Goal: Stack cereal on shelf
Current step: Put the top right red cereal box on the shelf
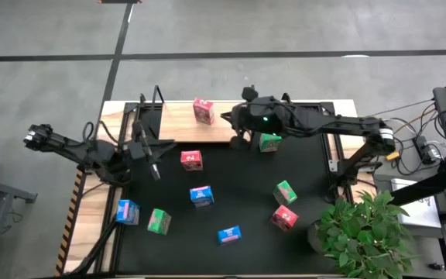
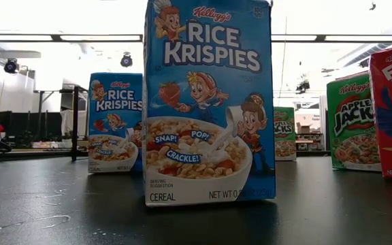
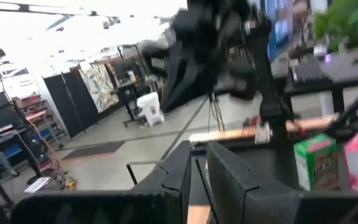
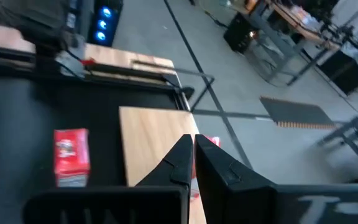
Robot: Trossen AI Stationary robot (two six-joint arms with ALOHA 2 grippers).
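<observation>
Hovering over the right half of the shelf (image 1: 184,124), the right gripper (image 1: 227,118) has its fingers clenched together with nothing between them, while the left gripper (image 1: 155,169) hangs above the black mat (image 1: 316,155) near its left edge, fingers nearly closed and gripping nothing, pointing roughly level toward the right. The shelf, a light wooden board with thin black posts, lies lengthwise along the mat's far edge and carries one pink-red cereal box (image 1: 204,110) standing near its middle. A green box (image 1: 269,142) sits on the mat just in front of the shelf's right half, partly under the right arm. A second pink-red box (image 1: 191,160) stands on the mat just in front of the shelf's front edge. Farther forward, a blue box (image 1: 201,196) occupies the mat's centre, another blue box (image 1: 128,211) and a green box (image 1: 159,222) lie together at the front-left corner, and a third blue box (image 1: 229,234) rests near the front edge. A green box (image 1: 285,191) and a pink-red box (image 1: 284,218) sit close together toward the front right. Most boxes lie turned at slight angles to the mat's edges. Open mat remains along the right side and between the centre and front-left clusters. A potted plant (image 1: 362,232) crowds the front-right corner.
</observation>
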